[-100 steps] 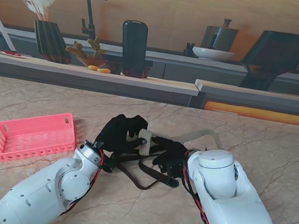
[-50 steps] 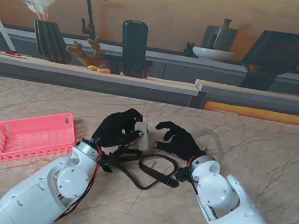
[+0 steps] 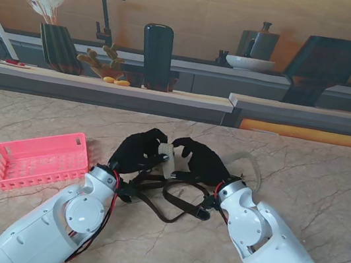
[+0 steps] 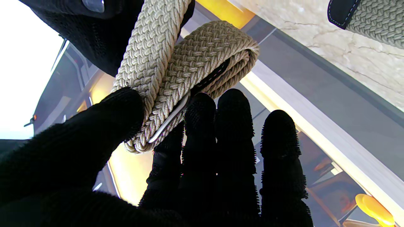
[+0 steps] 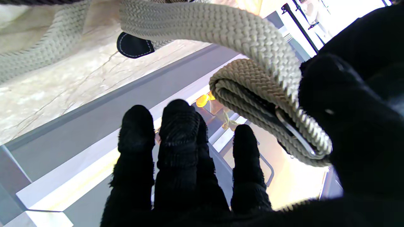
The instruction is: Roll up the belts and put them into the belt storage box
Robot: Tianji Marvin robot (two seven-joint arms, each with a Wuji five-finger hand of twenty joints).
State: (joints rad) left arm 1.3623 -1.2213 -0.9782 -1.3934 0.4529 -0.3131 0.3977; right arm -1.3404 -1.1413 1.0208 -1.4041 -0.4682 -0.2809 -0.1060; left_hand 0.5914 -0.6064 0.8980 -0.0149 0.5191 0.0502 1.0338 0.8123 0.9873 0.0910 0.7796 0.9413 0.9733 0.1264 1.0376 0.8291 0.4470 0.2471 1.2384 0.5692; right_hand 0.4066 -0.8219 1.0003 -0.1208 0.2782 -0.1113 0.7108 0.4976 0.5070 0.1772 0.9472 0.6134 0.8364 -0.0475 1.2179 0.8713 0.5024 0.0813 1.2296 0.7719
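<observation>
A beige braided belt is partly wound into a roll held up between both hands. My left hand pinches the roll between thumb and fingertips. My right hand meets it from the other side, its thumb pressed on the roll and its fingers stretched just beneath. The belt's loose tail trails to the right and ends in a dark tip. A brown belt lies looped on the table near my wrists. The pink storage box stands at the left.
The marble table ends at a counter ledge farther from me. The ledge carries a vase of pampas grass, a dark upright block and a bowl.
My right hand has swung from over the brown belt up and to the left, reaching the beige roll. My left hand has kept hold of the roll and barely moved.
</observation>
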